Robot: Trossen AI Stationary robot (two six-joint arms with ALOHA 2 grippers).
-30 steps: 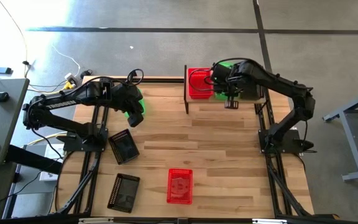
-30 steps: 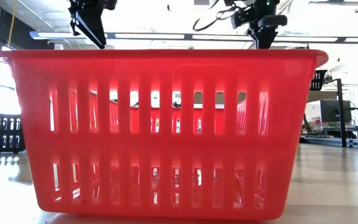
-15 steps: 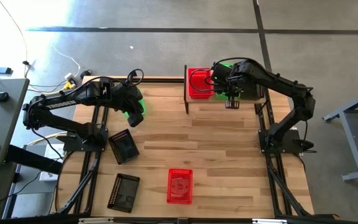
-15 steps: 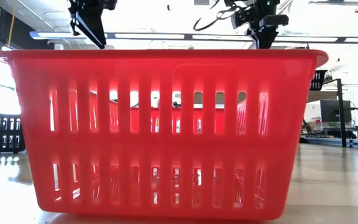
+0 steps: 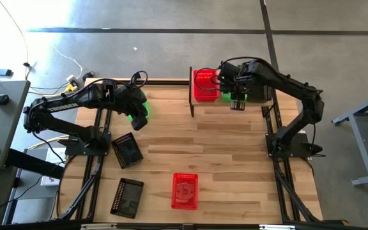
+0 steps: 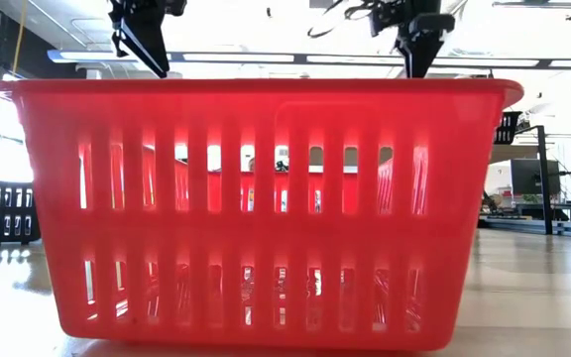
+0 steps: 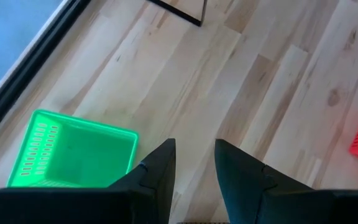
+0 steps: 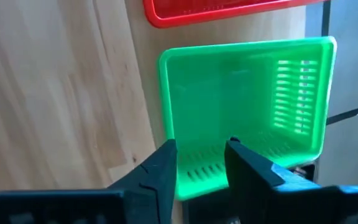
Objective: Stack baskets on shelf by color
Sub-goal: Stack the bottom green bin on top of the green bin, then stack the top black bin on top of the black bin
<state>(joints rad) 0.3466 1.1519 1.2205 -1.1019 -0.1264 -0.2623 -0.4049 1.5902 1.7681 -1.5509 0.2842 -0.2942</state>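
Observation:
On the shelf [image 5: 200, 104] at the table's far edge a red basket [image 5: 204, 84] stands beside a green basket [image 8: 247, 99], also seen as the green basket [image 5: 225, 96] from above. My right gripper [image 8: 201, 149] hangs open just over that green basket's near wall, a finger on either side, touching nothing. My left gripper [image 7: 194, 158] is open above the table's far left, beside another green basket [image 7: 73, 152] resting on the wood. A red basket [image 5: 184, 190] and two black baskets [image 5: 127, 150] [image 5: 127, 197] lie on the near half of the table.
The near red basket [image 6: 256, 208] fills the low view and hides most of the table behind it. The shelf's black posts [image 5: 191, 96] stand at its left end. Bare wood lies in the table's middle [image 5: 222, 147] between the two arms.
My right gripper has opened above the green basket on the shelf, letting it go, and has risen very slightly. The basket stays on the shelf next to the red one.

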